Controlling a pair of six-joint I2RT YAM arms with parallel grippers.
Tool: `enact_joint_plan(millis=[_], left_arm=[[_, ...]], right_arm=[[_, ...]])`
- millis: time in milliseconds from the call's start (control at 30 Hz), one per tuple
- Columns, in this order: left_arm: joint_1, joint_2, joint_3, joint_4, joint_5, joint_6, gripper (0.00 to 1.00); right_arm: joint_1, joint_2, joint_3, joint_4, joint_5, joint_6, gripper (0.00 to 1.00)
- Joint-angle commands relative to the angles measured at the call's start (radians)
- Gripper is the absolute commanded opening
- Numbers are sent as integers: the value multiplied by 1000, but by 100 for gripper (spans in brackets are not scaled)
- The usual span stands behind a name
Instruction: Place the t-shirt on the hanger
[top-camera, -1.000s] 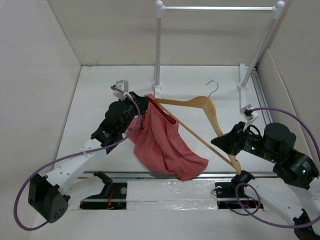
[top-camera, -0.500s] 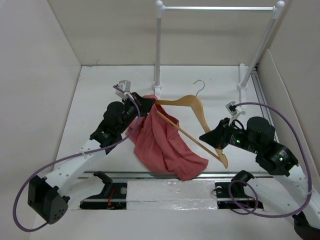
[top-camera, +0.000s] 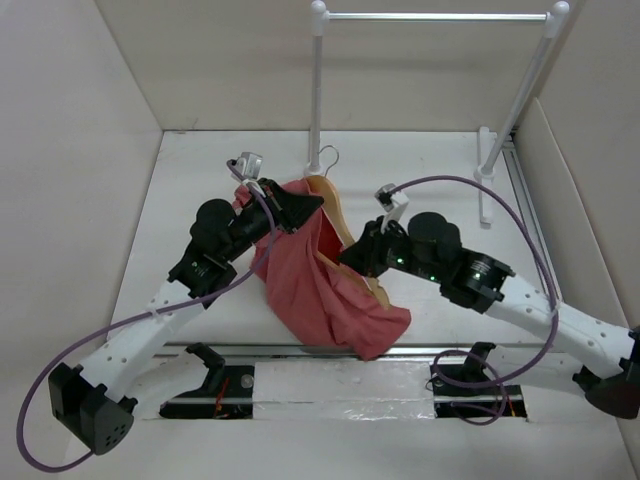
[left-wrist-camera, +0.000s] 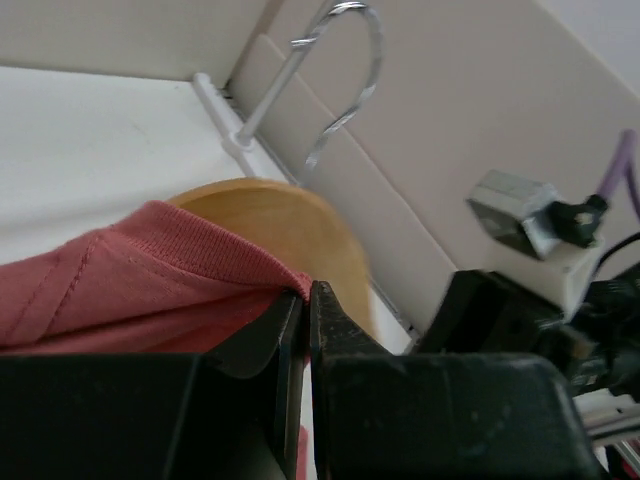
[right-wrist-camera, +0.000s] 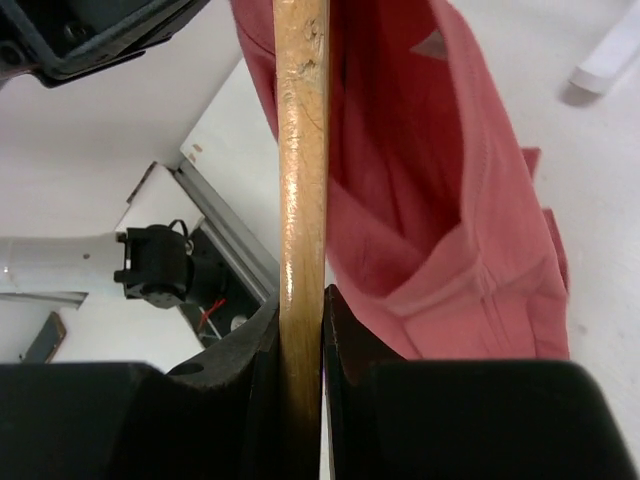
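The red-pink t-shirt (top-camera: 325, 285) hangs from my left gripper (top-camera: 308, 204), which is shut on its ribbed collar (left-wrist-camera: 200, 262), and trails down to the table. The tan wooden hanger (top-camera: 335, 215) stands on edge beside and partly inside the shirt, its wire hook (top-camera: 325, 157) pointing to the back. My right gripper (top-camera: 352, 258) is shut on a hanger arm (right-wrist-camera: 302, 200), with the shirt (right-wrist-camera: 440, 200) draped just left of it. The hanger's rounded top (left-wrist-camera: 290, 225) and hook (left-wrist-camera: 345, 80) show just behind the collar in the left wrist view.
A white rack with a metal bar (top-camera: 435, 16) stands at the back on two posts (top-camera: 317, 100), the left one just behind the hanger hook. White walls close in both sides. A slot with metal rails (top-camera: 330, 385) runs along the near edge.
My right arm has swung left with the hanger, turning it from lying flat and spread to standing on edge against the shirt. My left gripper has lifted the collar slightly.
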Motion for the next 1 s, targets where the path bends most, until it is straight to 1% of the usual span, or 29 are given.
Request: enact_joint_plan(millis=[0,67,100,167,200,267,300,467,533,600,633,667,700,733,800,867,900,967], left_arm=[[-6,8,115,127,174,-4,0],[-6,7,124,126,192,-4,0],[-6,-5,126,123,196,-4,0],[-6,-19,133,94,196,9,0],[-6,-29,141,77,203,16,0],[-6,-36,155,29,226,39,0],[-6,-45,156,17,234,42,0],[-6,-61,147,-81,259,72,0],[-6,-68,124,-127,236,85,0],[-6,-94,104,-167,210,95,0],[-6,-110,97,-242,140,114,0],[-6,-128,92,-274,99,118,0],[-6,-168,86,-305,60,124,0],[-6,-185,75,-358,0,126,0],[-6,-217,71,-393,-1,125,0],[-6,-217,63,-416,59,114,0],[-6,-210,66,-425,85,115,0],[-6,-207,75,-478,73,140,0]], right_arm=[[72,72,94,232,65,-57,0],[93,120,98,270,99,-71,0],[93,129,97,333,125,-74,0],[93,135,62,404,130,-79,0],[84,139,51,462,116,-78,0],[49,155,23,517,84,-79,0],[40,162,17,563,40,-78,0],[36,246,35,622,15,-113,0],[64,286,25,677,70,-143,0],[116,316,-7,750,190,-168,0],[133,326,-18,777,235,-185,0],[150,335,-30,798,280,-199,0],[185,344,-49,845,371,-217,0],[204,370,-55,872,418,-254,0],[242,413,-64,956,519,-283,0],[257,495,-52,1005,559,-295,0],[270,526,-49,1062,594,-300,0],[282,604,-32,1105,621,-294,0]])
